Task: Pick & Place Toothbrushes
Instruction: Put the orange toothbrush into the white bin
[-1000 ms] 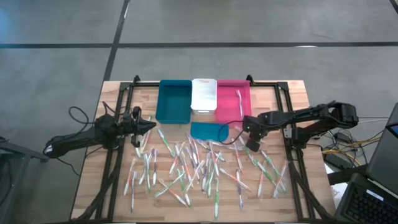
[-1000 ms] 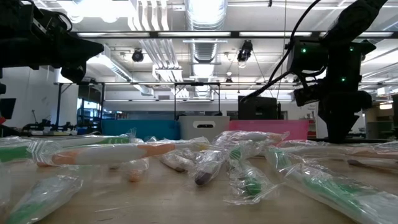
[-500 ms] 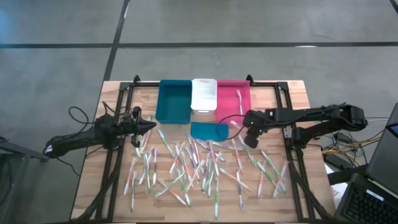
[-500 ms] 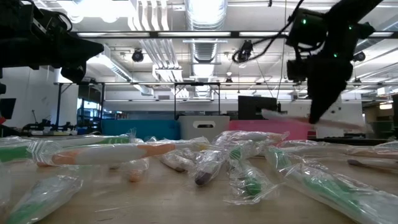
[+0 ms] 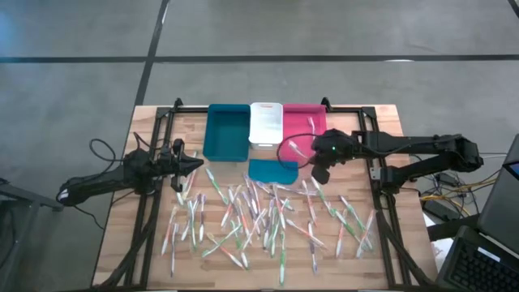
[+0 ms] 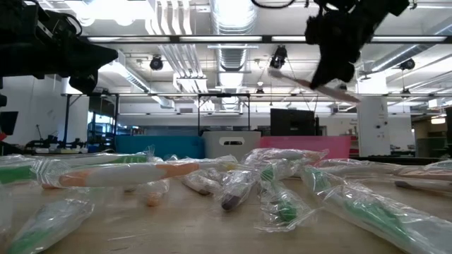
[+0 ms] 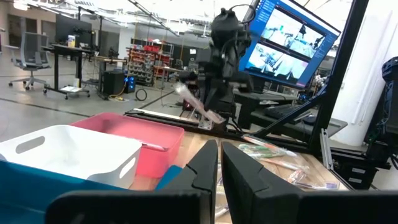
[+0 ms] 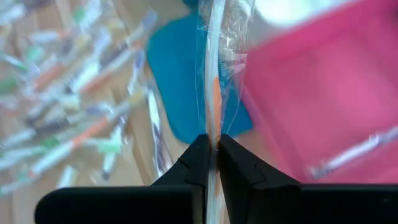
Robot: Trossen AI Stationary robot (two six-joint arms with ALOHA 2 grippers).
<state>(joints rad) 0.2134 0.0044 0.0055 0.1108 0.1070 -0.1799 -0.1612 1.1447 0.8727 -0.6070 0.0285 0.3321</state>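
Pinching one wrapped toothbrush (image 8: 214, 81) around its middle, right claw (image 5: 322, 168) right of centre in the high view, above the pink bin (image 5: 305, 126). Light, stiff stick in slippery, crinkly film; best taken mid-shaft, across the width. Loose toothbrushes (image 5: 259, 219) strewn over the counter (image 5: 389, 130), lower centre. Left claw (image 5: 197, 164) pressed together, idle at left.

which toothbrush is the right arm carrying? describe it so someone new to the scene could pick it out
Find the pink bin at the far right of the three-bin row. Just off its near edge, the right end effector is shut on a wrapped toothbrush. It is the only one held up in the air; all the others lie on the table or in the bin.
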